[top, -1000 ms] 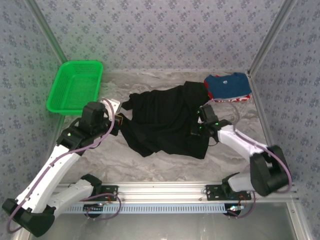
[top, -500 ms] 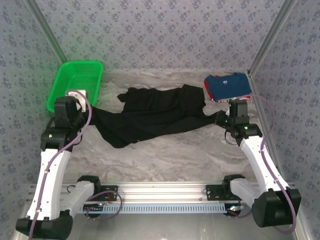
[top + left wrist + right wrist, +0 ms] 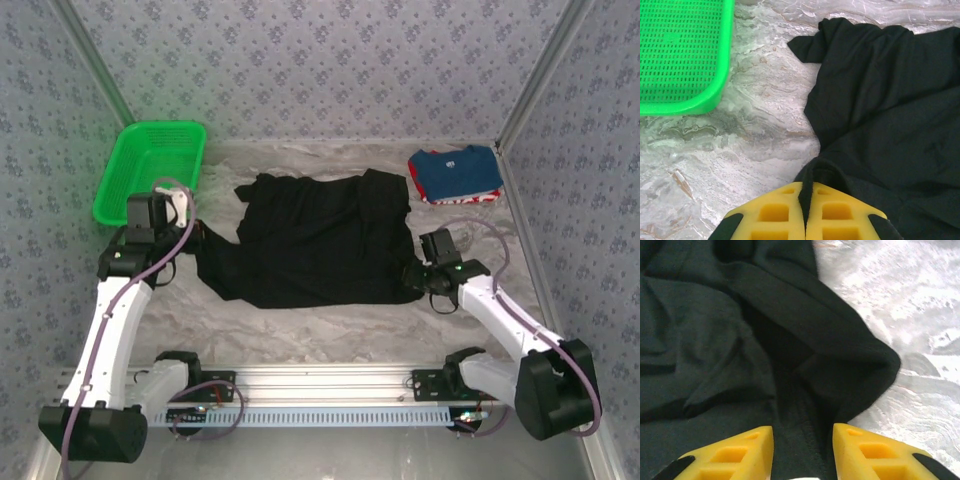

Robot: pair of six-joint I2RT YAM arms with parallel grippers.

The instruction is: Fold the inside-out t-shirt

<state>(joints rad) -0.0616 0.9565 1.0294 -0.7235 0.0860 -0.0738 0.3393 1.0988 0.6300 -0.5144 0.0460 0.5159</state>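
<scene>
The inside-out t-shirt (image 3: 320, 240) is plain black and lies spread across the middle of the marble table. My left gripper (image 3: 190, 222) is at the shirt's left edge, next to the basket. In the left wrist view the left gripper (image 3: 804, 200) is shut, its yellow fingers (image 3: 775, 212) pinching a fold of the shirt (image 3: 890, 100). My right gripper (image 3: 415, 275) is at the shirt's near right corner. In the right wrist view the right gripper (image 3: 802, 440) is open, and the shirt (image 3: 715, 330) lies loose on the table between its parted fingers (image 3: 740, 452).
A green mesh basket (image 3: 150, 175) stands at the back left, and its corner (image 3: 680, 50) is close to my left gripper. A folded blue shirt with red trim (image 3: 455, 172) lies at the back right. Patterned walls close the sides and back. An aluminium rail (image 3: 320, 385) runs along the near edge.
The shirt went from a rumpled spread, through a stretched strip, to a wider flat sheet. My right gripper moved toward the near edge and opened, letting go of the fabric. The left stays shut on it.
</scene>
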